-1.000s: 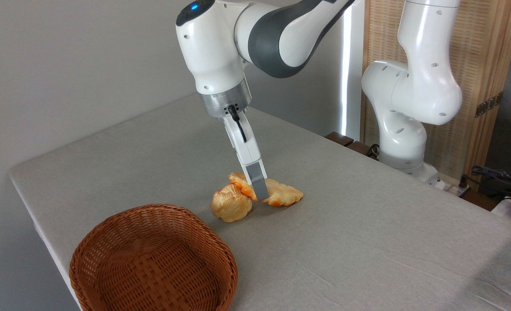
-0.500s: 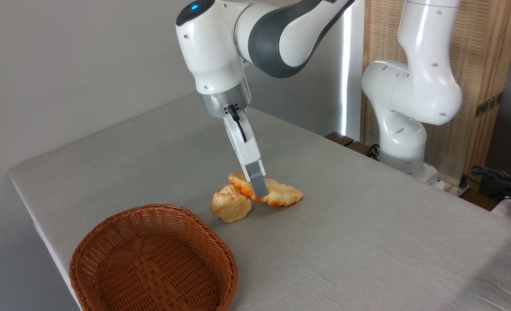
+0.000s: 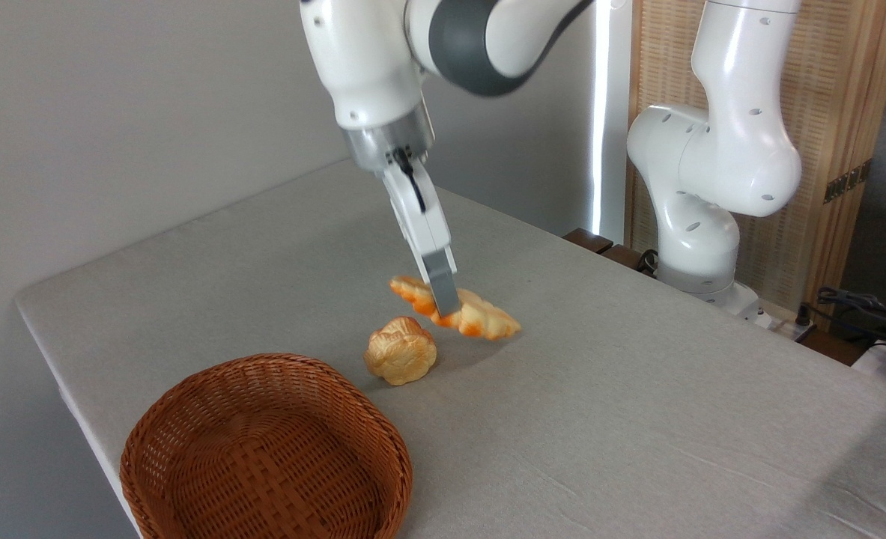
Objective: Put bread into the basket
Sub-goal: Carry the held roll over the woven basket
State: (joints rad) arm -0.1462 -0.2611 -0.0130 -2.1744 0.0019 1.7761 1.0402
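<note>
While the gripper (image 3: 446,305) hangs above the middle of the table (image 3: 637,389), its fingers are closed on the bread (image 3: 480,318), pinching the long braided loaf near its left half. Only the near grey finger (image 3: 443,288) shows clearly; the other is hidden behind the loaf, so how narrow the gap is can only be read from the grip itself. The loaf is clear of the cloth, tilted so that its left end sits higher than its right, and a soft shadow lies on the table beneath it.

There is one camera view, and it holds these things by count: one long loaf, one small round bun (image 3: 401,360), one basket (image 3: 266,451), and one white arm (image 3: 383,75) with grey joints reaching in from the upper right. The arm's base column (image 3: 712,172) stands at the far right edge of the table.

The bun rests on the table just below and to the left of the lifted loaf, apart from it. It is knobbly and golden, and nothing touches it.

The basket sits at the near left corner of the table, round, shallow and reddish-brown, with nothing inside it. It is near the bun but not touching it, and well apart from the held loaf.

Behind the arm, at the right, a pale wooden screen (image 3: 832,112) stands, and some dark cables (image 3: 862,307) lie at the far right edge. A plain grey wall (image 3: 113,112) fills the left background.
</note>
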